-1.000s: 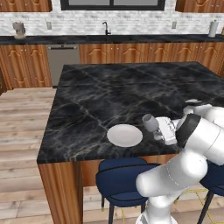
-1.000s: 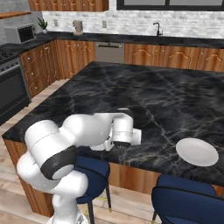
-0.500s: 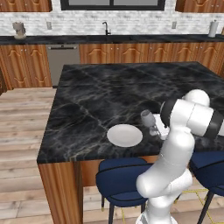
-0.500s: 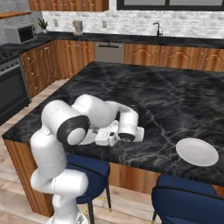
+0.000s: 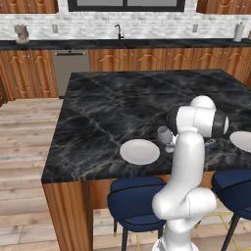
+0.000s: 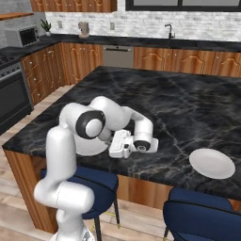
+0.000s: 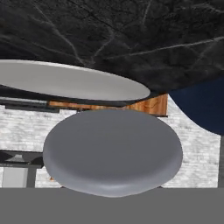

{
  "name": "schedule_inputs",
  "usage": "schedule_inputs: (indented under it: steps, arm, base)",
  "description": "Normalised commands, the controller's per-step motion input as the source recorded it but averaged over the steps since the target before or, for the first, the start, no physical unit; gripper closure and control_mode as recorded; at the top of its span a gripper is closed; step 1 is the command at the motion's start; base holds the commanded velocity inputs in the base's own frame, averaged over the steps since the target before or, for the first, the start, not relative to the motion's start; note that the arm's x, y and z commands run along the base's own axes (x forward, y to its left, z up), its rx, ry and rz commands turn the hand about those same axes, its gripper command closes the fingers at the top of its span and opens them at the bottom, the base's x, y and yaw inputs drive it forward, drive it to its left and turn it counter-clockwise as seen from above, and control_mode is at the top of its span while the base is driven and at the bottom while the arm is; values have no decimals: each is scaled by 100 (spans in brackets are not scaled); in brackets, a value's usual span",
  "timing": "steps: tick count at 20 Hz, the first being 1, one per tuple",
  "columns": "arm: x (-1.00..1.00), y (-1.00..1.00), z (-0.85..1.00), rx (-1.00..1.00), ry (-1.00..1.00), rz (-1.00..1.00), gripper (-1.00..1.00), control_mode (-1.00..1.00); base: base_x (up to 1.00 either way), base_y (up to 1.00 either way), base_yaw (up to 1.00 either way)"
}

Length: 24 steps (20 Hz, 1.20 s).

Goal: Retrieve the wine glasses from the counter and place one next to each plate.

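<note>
Glassware sits low over the black marble island (image 5: 112, 112): one wine glass (image 5: 164, 135), greyish and clear, shows in the left base view at the wrist end of the white arm (image 5: 188, 162), just beside the near plate (image 5: 139, 151) at about its 2 o'clock. In the hand view the same wine glass (image 7: 113, 151) appears as a broad grey rounded form right in front of the camera, so close that the fingertips are hidden behind it; I cannot tell whether the gripper (image 6: 117, 145) is spread or pinching the glass. Beyond the glass in that rolled view, the near plate (image 7: 70, 81) lies at 11 o'clock, with the veined marble of the island (image 7: 144, 39) above it and a blue stool (image 7: 202, 105) at 3 o'clock. In the right base view the hand lies low and nearly level over the marble, and the near plate (image 6: 92, 147) is partly covered by the arm. A second plate (image 6: 212, 163) lies well apart at 3 o'clock of the hand, near the island's front edge; the left base view catches this second plate (image 5: 242, 140) at its right border. Blue stools (image 6: 202, 214) stand under the front edge. Far behind, the counter (image 5: 122, 43) runs along the brick wall over brown wooden doors.
</note>
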Motion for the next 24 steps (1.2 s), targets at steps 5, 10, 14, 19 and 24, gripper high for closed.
schedule_inputs:
  steps: [5,10,14,19,24]
  arm:
    - [38,0,-35,0,0,0,100,-100]
    - [47,-7,-7,0,-1,0,100,-100]
    - [48,-7,-12,0,0,0,100,-100]
    - [18,0,-40,-1,0,-1,100,-100]
    - [2,0,-38,-7,-2,-1,100,-100]
  base:
    - [0,0,0]
    - [0,0,0]
    - [0,0,0]
    - [0,0,0]
    - [0,0,0]
